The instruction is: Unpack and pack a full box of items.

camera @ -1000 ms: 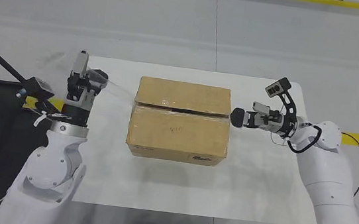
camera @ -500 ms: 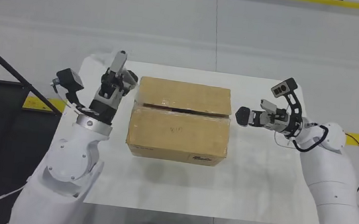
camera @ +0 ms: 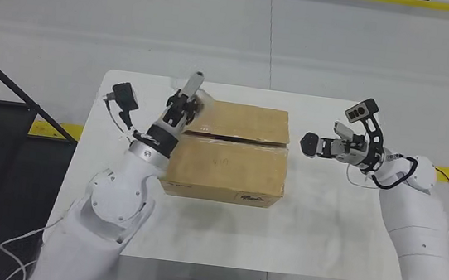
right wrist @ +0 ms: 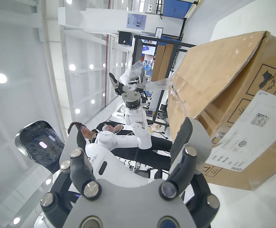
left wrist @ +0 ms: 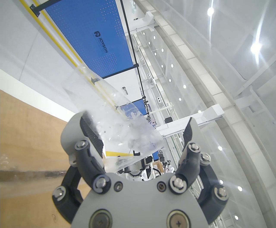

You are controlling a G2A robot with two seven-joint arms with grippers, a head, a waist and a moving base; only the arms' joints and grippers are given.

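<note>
Clear tape [left wrist: 127,131] against left fingers [left wrist: 92,135]

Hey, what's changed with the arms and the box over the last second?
The left gripper swung in from the left edge of the table to the far left corner of the cardboard box, jaws open, with clear tape clinging to it. The right gripper backed slightly off the box's right end, open. The box has not moved.
</note>
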